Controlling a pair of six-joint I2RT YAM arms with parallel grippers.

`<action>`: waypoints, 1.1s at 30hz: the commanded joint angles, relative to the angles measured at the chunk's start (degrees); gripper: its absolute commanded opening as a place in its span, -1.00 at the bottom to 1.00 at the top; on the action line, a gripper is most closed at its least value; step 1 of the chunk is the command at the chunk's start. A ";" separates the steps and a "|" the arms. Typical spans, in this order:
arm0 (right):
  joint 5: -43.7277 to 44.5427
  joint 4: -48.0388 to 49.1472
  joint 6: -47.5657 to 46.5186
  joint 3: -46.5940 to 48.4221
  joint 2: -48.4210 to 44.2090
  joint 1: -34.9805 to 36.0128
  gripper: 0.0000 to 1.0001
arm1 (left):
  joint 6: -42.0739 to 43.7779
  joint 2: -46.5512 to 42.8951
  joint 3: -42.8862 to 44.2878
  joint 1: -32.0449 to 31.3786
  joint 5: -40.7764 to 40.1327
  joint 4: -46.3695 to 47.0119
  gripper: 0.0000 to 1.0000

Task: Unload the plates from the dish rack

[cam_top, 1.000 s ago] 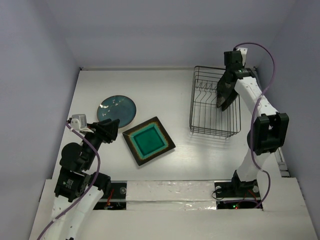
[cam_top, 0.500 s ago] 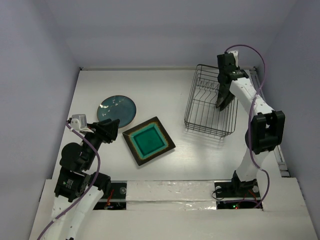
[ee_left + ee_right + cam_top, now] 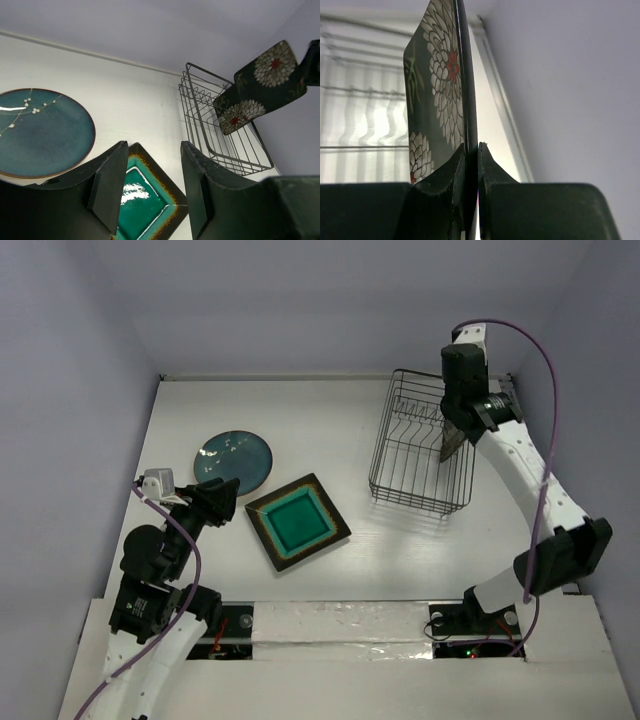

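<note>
Grip first: what has the right gripper (image 3: 471, 150) got?

– The black plate (image 3: 260, 85), the one with white flowers. The jaws are clenched on its rim, and the plate stands on edge between them, tilted, above the far side of the rack (image 3: 381, 435).

Is it clear of the wires?

– Mostly, I'd say. From the left wrist its lower corner looks about level with the rack's rim, but I cannot tell if it has passed the prongs. So lift straight up before swinging sideways, or that corner may hook a wire and drag the rack along.

And then?

– Carry it towards bare table (image 3: 330, 430), lower it until one edge touches, then lay it flat and let go. The hold is thin, on the rim alone, so slow turns; a quick one could make the plate swing in the pads.

Where not to put it?

– Not on the square teal plate (image 3: 297, 521) or the round one (image 3: 234, 460) just behind it. The left gripper (image 3: 152, 170) hovers over those two, jaws apart and holding nothing.
</note>
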 commanded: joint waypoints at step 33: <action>-57.70 52.66 48.11 -33.82 0.31 26.61 -1.00 | 0.28 -0.31 -0.30 0.83 0.17 2.92 -0.13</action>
